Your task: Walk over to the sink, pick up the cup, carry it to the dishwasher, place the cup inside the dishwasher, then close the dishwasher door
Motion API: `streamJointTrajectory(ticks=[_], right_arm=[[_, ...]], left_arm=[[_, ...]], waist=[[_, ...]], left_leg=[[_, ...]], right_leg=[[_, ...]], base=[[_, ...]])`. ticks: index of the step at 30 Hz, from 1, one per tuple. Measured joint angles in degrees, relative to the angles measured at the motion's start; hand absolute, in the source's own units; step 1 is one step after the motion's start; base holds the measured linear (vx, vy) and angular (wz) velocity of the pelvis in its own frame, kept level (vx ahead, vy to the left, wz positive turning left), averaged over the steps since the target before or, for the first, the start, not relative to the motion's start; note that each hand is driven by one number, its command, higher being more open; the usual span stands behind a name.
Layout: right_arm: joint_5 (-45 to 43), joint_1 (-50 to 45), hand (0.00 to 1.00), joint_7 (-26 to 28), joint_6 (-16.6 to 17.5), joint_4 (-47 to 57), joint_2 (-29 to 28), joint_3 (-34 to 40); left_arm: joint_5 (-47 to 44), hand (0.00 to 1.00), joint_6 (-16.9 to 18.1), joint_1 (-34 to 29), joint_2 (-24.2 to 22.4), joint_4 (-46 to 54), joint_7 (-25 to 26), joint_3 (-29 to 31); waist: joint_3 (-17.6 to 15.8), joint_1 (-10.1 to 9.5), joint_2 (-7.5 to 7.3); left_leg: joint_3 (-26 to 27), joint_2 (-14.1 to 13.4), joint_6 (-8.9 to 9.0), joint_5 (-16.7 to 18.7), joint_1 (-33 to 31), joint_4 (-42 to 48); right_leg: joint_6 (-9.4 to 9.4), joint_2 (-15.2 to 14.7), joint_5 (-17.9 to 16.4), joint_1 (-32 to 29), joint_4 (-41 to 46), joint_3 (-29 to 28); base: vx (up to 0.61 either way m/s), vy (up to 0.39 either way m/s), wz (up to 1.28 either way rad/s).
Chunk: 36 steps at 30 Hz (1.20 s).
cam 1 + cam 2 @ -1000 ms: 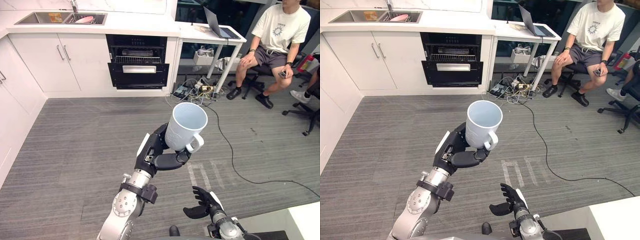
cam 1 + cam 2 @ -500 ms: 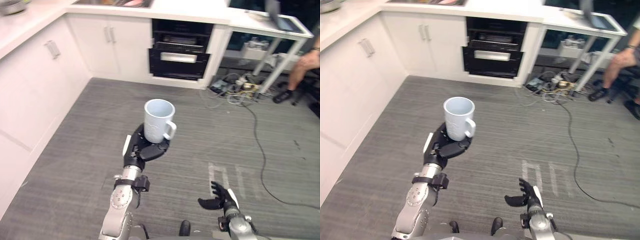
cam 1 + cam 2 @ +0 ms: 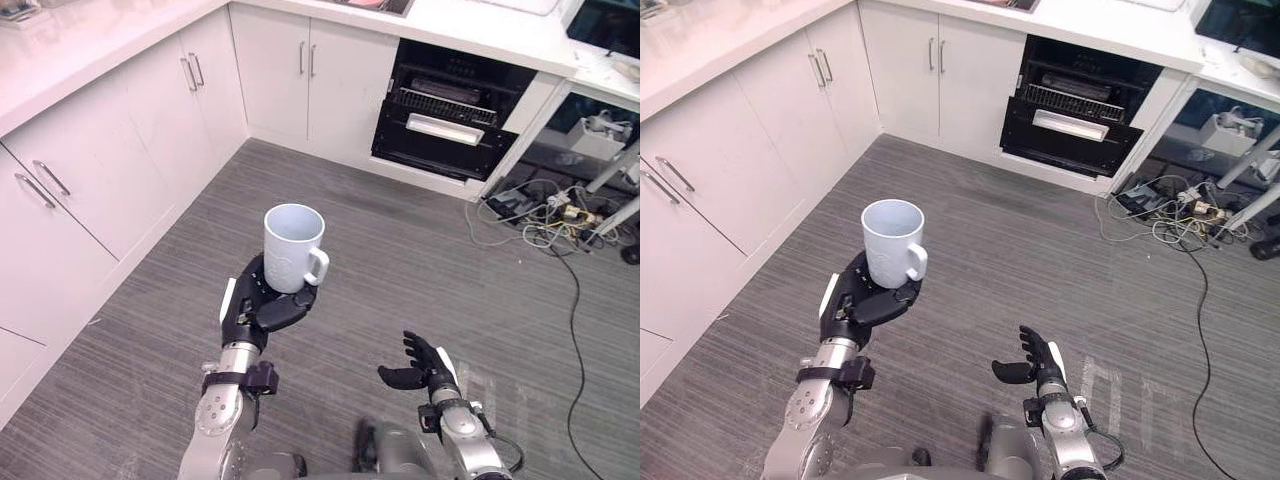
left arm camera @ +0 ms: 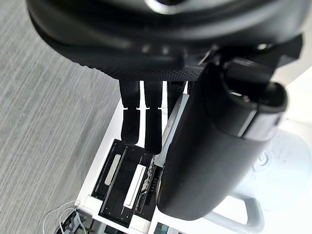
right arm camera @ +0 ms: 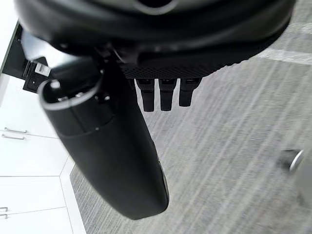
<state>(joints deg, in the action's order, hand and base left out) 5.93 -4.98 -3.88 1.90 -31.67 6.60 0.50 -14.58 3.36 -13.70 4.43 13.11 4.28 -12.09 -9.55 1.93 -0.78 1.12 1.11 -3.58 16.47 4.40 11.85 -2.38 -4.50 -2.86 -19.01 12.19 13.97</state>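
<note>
While my left hand (image 3: pixel 262 305) is raised in front of me above the grey floor (image 3: pixel 400 260), it grasps the cup (image 3: pixel 293 248), which is white and upright with its mouth open to the ceiling. The cup's base sits in the palm; my fingers and thumb are curled round its lower wall. The handle (image 3: pixel 318 266) points toward my right side, free of the fingers.

Left wrist view: thumb (image 4: pixel 209 161) lies against the pale cup wall, and the dishwasher shows past the fingers (image 4: pixel 146 126).

Right hand (image 3: pixel 420 362): low and near my body, well apart from the cup, holding nothing. Its fingers are loose and only slightly bent. Right wrist view agrees: fingers (image 5: pixel 165 95) extended over bare floor, nothing between them and the thumb (image 5: pixel 107 151).

Dishwasher (image 3: pixel 455 95): black, set in the run of white cabinets (image 3: pixel 100 180) under the pale counter (image 3: pixel 90 50), well ahead of the cup and off to my right. Its door (image 3: pixel 440 142) hangs part-way down, and a wire rack shows above it.

A tangle of cables (image 3: pixel 540 210) lies on the floor to the right of the dishwasher
</note>
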Motion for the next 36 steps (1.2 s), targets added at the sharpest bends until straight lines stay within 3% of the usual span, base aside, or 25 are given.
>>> streamJointTrajectory(ticks=[2, 3, 4, 5, 6, 7, 8, 9, 12, 13, 16, 18, 19, 20, 22, 23, 24, 25, 26, 28, 30, 32, 34, 35, 36], right_arm=[[0.4, -0.4, 0.90, 0.0, -0.2, 1.3, 0.1, 0.6], [0.5, -0.7, 0.90, 0.0, -0.2, 1.6, 0.2, 0.6], [0.5, -0.5, 0.90, 0.0, -0.5, 1.3, 1.0, 0.6], [0.6, -0.2, 0.90, 0.2, -0.9, 1.8, 1.1, 0.1], [0.7, -0.3, 0.90, 0.2, -1.0, 2.7, 1.0, -0.3], [0.7, -0.7, 0.90, 0.2, -1.0, 3.8, 1.1, -0.8], [0.5, -1.6, 0.90, 0.2, -1.0, 5.8, 1.1, -1.8], [0.3, -2.8, 0.90, -0.2, -0.8, 8.4, 0.9, -2.5], [-0.1, -1.7, 0.90, -1.3, 0.2, 9.4, 0.9, -2.4], [-0.1, -1.0, 0.90, -1.4, 0.2, 8.5, 1.0, -2.4], [-0.1, 1.2, 0.90, -1.4, 0.0, 3.2, 1.2, -2.0], [-0.1, 1.1, 0.90, -1.1, -0.4, 0.9, 1.8, -2.0], [-0.1, 0.9, 0.90, -1.0, -0.4, 0.6, 1.9, -2.0], [-0.1, 0.2, 0.90, -1.0, -0.6, 0.4, 1.6, -2.0], [0.0, -0.8, 0.90, -1.0, -0.6, 0.4, 1.1, -2.1], [0.2, -1.1, 0.90, -0.9, -0.6, 0.2, 1.0, -2.1], [0.5, -1.0, 0.90, -0.9, -0.6, 0.0, 0.6, -2.0], [0.5, -0.8, 0.90, -0.8, -0.6, -0.2, 0.2, -2.0], [0.5, -0.6, 0.90, -0.8, -0.6, -0.9, -0.5, -2.2], [0.6, -0.6, 0.90, -0.6, -0.6, -1.1, -1.1, -3.7], [1.1, -0.6, 0.90, -0.2, -0.5, -0.4, -2.1, -5.5], [1.1, -0.7, 0.90, 0.3, -0.5, 1.7, -2.9, -6.2], [1.2, -0.7, 0.90, 0.4, -0.6, 3.7, -2.9, -6.4], [1.5, -0.7, 0.90, 0.3, -0.6, 5.1, -2.7, -7.0], [2.0, -0.7, 0.90, 0.3, -0.6, 5.3, -2.4, -7.3]], left_arm=[[0.0, 0.30, 0.0, 0.7, 0.1, -0.7, -0.2, -1.7], [0.0, 0.30, 0.0, 0.7, 0.1, -0.8, -0.3, -2.0], [0.1, 0.30, 0.0, 1.0, -0.9, -2.2, -0.6, -2.7], [0.1, 0.30, -0.1, 0.5, -1.3, -2.4, -0.5, -3.1], [0.0, 0.30, -0.1, 0.5, -1.5, -2.4, -0.5, -3.2], [0.1, 0.30, -0.1, 0.4, -1.7, -2.4, -0.6, -3.2], [0.0, 0.30, -0.1, -0.1, -2.3, -2.4, -0.7, -3.0], [0.0, 0.30, -0.1, -0.7, -2.7, -2.4, -0.8, -3.1], [0.0, 0.30, -0.1, -1.7, -3.6, -2.3, -1.8, -3.1], [0.0, 0.30, -0.1, -1.8, -3.8, -2.4, -1.9, -3.0], [0.0, 0.30, -0.1, -1.8, -3.9, -2.5, -2.1, -2.9], [0.0, 0.30, -0.1, -2.0, -4.5, -2.4, -2.1, -2.4], [0.0, 0.30, -0.1, -2.1, -4.6, -2.3, -2.1, -2.2], [0.0, 0.30, -0.1, -2.2, -4.4, -2.3, -2.0, -1.7], [0.0, 0.30, -0.1, -2.3, -4.0, -2.4, -1.9, -1.2], [0.1, 0.30, -0.2, -2.3, -3.4, -2.6, -1.6, -1.0], [0.1, 0.30, -0.3, -2.3, -1.9, -2.6, -1.6, -0.9], [0.1, 0.30, -0.5, -2.2, -0.9, -2.6, -1.6, -0.8], [0.6, 0.30, -1.1, -2.3, 0.2, -2.6, -1.4, -0.7], [1.2, 0.30, -1.2, -2.5, 0.2, -2.5, -0.4, -0.8], [1.2, 0.30, -0.7, -2.2, 0.3, -2.2, -0.2, -1.1], [1.1, 0.30, -0.6, -1.3, 0.8, -2.1, -0.2, -3.1], [1.1, 0.30, -0.5, -0.9, 1.0, -2.1, -0.3, -5.0], [1.2, 0.30, -0.5, -1.0, 1.0, -2.3, -0.4, -6.1], [1.2, 0.30, -0.5, -1.1, 1.0, -2.7, -0.5, -6.4]], waist=[[0.2, 1.40, -0.34], [0.3, 1.58, -0.45], [0.5, 1.30, 1.52], [0.9, 0.75, 3.15], [0.6, 0.68, 4.15], [0.4, 0.49, 4.65], [0.3, -0.48, 4.81], [0.3, -1.87, 4.66], [0.2, -3.57, 4.01], [0.2, -3.91, 3.89], [-0.5, -4.90, 2.82], [-0.4, -5.10, 2.99], [-0.3, -5.12, 3.27], [0.0, -5.27, 3.00], [0.7, -4.99, 1.38], [0.7, -5.11, 0.83], [0.4, -4.82, -0.20], [0.1, -4.34, -0.86], [0.0, -3.43, -1.19], [-0.1, -3.11, -0.70], [0.2, -2.56, -0.55], [0.4, -2.01, -0.54], [0.7, -1.76, -0.61], [1.2, -1.30, -1.13], [1.5, -0.70, -1.13]], left_leg=[[-2.8, 0.0, 3.06, 3.1, 3.9, 0.1], [-3.3, 0.0, 3.69, 4.1, 5.0, 0.6], [-3.6, -1.9, 5.55, 5.5, 5.9, 3.6], [-3.5, -4.5, 6.02, 5.3, 3.2, 12.4], [-3.2, -6.6, 8.38, 3.6, -0.5, 23.3], [-2.7, -8.3, 9.78, 0.5, -3.6, 31.4], [-0.9, -11.9, 10.80, -4.2, -8.3, 44.2], [2.5, -15.9, 9.62, -5.2, -12.2, 53.9], [9.8, -19.2, 6.04, -2.4, -21.6, 55.7], [10.7, -18.8, 5.83, -1.5, -22.9, 53.2], [11.3, -14.1, 6.25, -0.5, -25.9, 31.0], [7.3, -10.1, 7.42, -5.0, -26.2, 13.9], [7.0, -9.9, 6.84, -6.6, -26.2, 11.0], [7.4, -9.6, 5.05, -11.5, -25.8, 12.6], [8.0, -7.8, 2.95, -11.2, -25.7, 16.4], [9.0, -7.2, 2.28, -9.0, -24.4, 17.1], [10.0, -5.8, 1.50, -7.2, -21.7, 16.6], [10.2, -4.8, 0.98, -6.1, -19.8, 16.2], [10.5, -3.8, 0.00, -3.6, -16.0, 16.1], [10.9, -3.8, -0.56, -0.6, -9.6, 13.8], [10.8, -3.9, -0.03, 0.8, -4.5, 10.1], [10.3, -3.9, 1.55, 2.3, 0.3, 7.2], [10.0, -3.8, 2.77, 3.7, 4.8, 4.3], [9.2, -3.7, 4.85, 5.2, 7.5, 4.1], [8.4, -3.9, 5.45, 5.6, 8.4, 4.7]], right_leg=[[1.28, 1.0, 7.2, -1.5, -5.3, -1.5], [2.32, 0.6, 10.3, -1.4, -5.0, -1.9], [2.71, 2.0, 12.9, -0.7, -1.5, -1.0], [3.60, 4.3, 9.9, 1.0, -1.2, -0.1], [4.21, 6.2, 8.3, 3.4, -1.5, 0.6], [4.67, 7.5, 7.3, 5.4, -1.8, 0.8], [5.46, 9.9, 5.6, 9.1, -2.8, 0.2], [6.32, 11.7, 4.2, 14.3, -4.8, -1.1], [6.30, 11.3, 2.1, 22.1, -9.5, -5.3], [6.07, 10.7, 1.8, 23.2, -10.0, -6.2], [4.58, 7.4, -1.2, 27.8, -11.2, -8.7], [2.27, 5.3, -4.7, 31.0, -11.2, -9.6], [1.48, 5.2, -5.9, 31.8, -11.1, -9.9], [0.51, 4.4, -8.7, 33.1, -9.8, -10.4], [-1.53, 1.9, -13.0, 31.8, -2.2, -10.4], [-1.81, 0.2, -13.4, 27.1, 9.5, -10.5], [-4.36, -2.1, -10.8, 20.5, 25.2, -10.7], [-4.50, -3.6, -8.3, 17.7, 32.6, -10.9], [-3.06, -4.8, -8.5, 13.4, 43.6, -11.5], [0.04, -4.1, -10.4, 8.5, 47.4, -10.0], [0.81, -2.3, -11.6, 3.4, 41.5, -7.8], [0.48, -0.5, -11.5, -0.7, 29.0, -5.5], [0.93, 1.4, -7.5, -1.7, 15.7, -3.5], [4.27, 2.6, 2.4, -1.3, 7.2, -2.1], [7.13, 2.7, 7.0, -0.4, 7.0, -2.0]], base=[[0.58, -0.170, 0.82], [0.64, -0.221, 0.67], [0.77, -0.285, 0.36], [0.77, -0.295, 0.23], [0.48, -0.210, 0.05], [0.48, -0.202, -0.10], [0.59, -0.228, -0.39], [0.59, -0.215, -0.49], [0.62, -0.129, -0.54], [0.61, 0.020, -0.57], [0.48, 0.133, -0.39], [0.46, 0.222, -0.23], [0.45, 0.253, -0.22], [0.49, 0.283, -0.17], [0.62, 0.293, -0.13], [0.57, 0.231, -0.18], [0.67, 0.273, -0.14], [0.54, 0.197, -0.01], [0.55, 0.179, 0.06], [0.55, 0.125, -0.02], [0.56, 0.058, 0.02], [0.59, 0.010, 0.17], [0.69, -0.031, 0.22], [0.75, -0.064, 0.34], [0.77, -0.078, 0.33]])
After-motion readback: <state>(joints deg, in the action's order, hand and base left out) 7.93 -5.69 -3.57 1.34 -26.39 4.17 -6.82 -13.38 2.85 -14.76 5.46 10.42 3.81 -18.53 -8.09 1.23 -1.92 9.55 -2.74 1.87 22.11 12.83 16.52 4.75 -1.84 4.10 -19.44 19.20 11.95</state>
